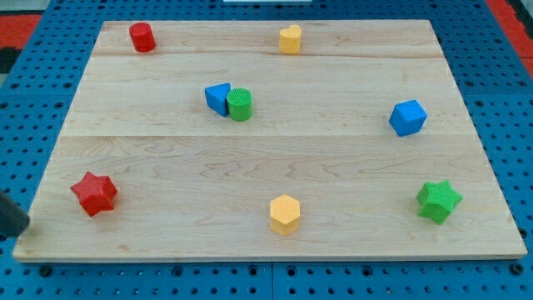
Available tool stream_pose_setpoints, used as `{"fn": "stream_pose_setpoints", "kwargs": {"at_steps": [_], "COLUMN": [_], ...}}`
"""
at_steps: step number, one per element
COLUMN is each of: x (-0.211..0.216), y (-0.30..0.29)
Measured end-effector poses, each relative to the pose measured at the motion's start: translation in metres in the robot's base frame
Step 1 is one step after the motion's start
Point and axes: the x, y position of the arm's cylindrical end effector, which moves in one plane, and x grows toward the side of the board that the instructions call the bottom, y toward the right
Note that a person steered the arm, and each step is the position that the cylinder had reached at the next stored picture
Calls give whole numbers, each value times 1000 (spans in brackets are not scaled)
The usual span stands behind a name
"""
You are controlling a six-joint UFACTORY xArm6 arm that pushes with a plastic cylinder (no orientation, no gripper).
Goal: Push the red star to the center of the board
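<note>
A: where's the red star [93, 194]?
B: bottom left of the board [333, 167], my tip [25, 225] just left of it. No pincer. Blue triangle [217, 97] touching green cylinder [240, 104] near center.

Pale matt wood board [350, 83], grain visible; ribbed plastic-looking green cyl. [240, 104]

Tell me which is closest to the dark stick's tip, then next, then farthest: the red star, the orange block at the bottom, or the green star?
From my tip at the view's bottom left:
1. red star, just right of it.
2. orange block, bottom middle.
3. green star, far right.
</note>
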Motion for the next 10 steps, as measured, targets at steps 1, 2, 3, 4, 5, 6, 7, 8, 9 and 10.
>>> {"fn": "stream_pose_setpoints", "kwargs": {"at_steps": [1,2,3,4,5,6,7,8,9,10], "x": [-2,-17,-37,-46,-46,-50,-62,-63,-73,-85], "y": [47,56,43,44,59,68,75,101,127,157]}}
